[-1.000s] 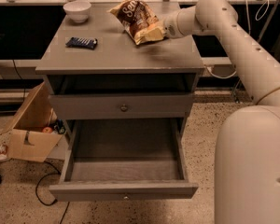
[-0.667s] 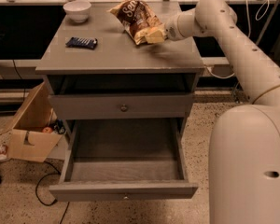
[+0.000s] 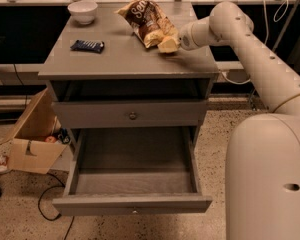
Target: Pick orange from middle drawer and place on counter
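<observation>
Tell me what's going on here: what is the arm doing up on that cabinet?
The robot's single arm reaches over the counter, with its gripper low over the right rear part, right beside a chip bag. The middle drawer is pulled out and its tray looks empty. The orange cannot be made out in the drawer or on the counter. A white bowl and a dark packet also sit on the counter.

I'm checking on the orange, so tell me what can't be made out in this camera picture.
1. Camera view: no orange shows; the gripper, low over the counter on its right side, and the chip bag beside it may hide one.
2. Closed drawer inside: hidden by its front.
3. Cardboard box contents: too small to name.
</observation>
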Robot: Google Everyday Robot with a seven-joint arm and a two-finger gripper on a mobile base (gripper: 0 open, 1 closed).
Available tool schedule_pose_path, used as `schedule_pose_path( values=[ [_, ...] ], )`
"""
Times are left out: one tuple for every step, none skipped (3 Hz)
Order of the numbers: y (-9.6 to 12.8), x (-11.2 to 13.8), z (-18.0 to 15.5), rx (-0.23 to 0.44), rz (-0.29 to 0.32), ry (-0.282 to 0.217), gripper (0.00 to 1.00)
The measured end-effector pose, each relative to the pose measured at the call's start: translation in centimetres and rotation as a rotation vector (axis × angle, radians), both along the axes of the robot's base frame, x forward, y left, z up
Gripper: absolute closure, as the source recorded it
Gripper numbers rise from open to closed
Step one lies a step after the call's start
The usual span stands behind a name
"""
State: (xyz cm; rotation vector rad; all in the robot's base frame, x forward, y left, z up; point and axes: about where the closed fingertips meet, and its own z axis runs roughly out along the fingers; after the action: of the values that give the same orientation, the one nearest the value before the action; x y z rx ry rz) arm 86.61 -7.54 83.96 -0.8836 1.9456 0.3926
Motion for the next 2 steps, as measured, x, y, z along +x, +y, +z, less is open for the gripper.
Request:
schedule_pose_path(
  values=[
    [-0.34, -0.23, -0.33, 0.001, -0.008, 0.006, 0.54],
    [-0.69, -0.66, -0.34, 0.010, -0.006, 0.006, 0.30]
  ],
)
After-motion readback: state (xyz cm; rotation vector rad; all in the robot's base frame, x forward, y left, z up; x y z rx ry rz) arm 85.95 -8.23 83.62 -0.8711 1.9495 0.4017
